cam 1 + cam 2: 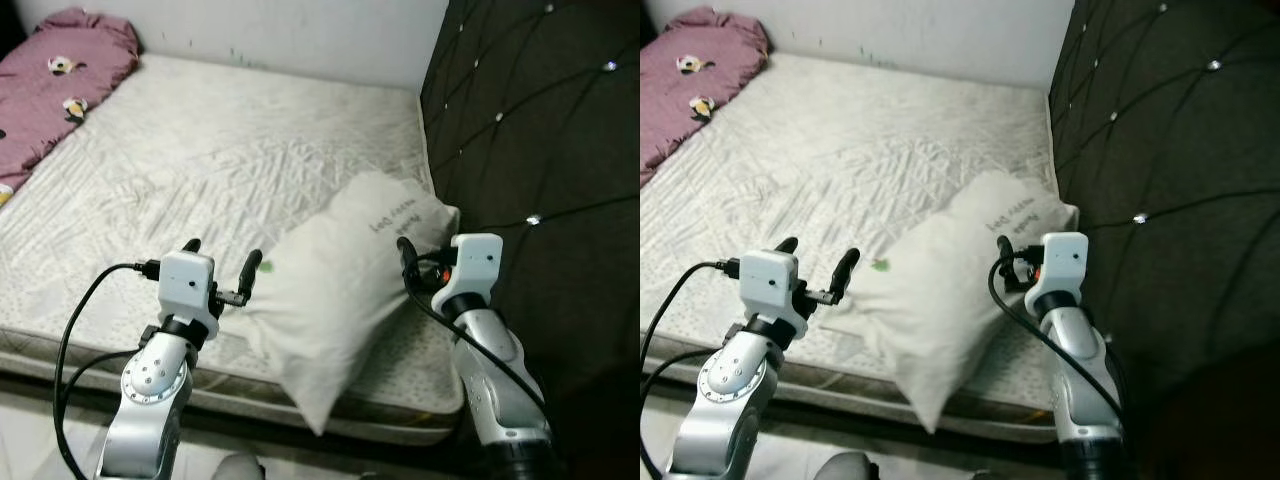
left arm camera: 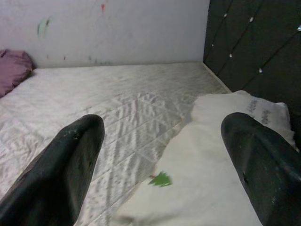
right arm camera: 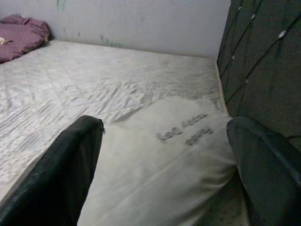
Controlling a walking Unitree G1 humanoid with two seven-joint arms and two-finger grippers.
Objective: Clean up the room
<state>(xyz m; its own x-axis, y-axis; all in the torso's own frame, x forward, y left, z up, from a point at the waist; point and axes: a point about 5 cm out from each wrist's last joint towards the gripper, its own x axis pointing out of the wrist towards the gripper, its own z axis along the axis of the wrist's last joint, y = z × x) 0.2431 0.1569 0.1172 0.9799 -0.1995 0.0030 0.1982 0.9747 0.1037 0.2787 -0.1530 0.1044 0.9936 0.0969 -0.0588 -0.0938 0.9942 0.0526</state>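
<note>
Bare mattress [image 1: 200,160], pillow [image 1: 330,290] askew over its front edge; left gripper [image 1: 222,262] and right gripper [image 3: 164,160] spread wide, flanking it, seemingly to lift and straighten.

White pillow [image 1: 330,300], printed lettering, overhanging mattress [image 1: 200,160] edge

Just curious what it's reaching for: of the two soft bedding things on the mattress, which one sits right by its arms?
The white pillow, lying between the open left gripper and the right gripper near the dark headboard. The purple blanket is bunched in the far corner.
</note>
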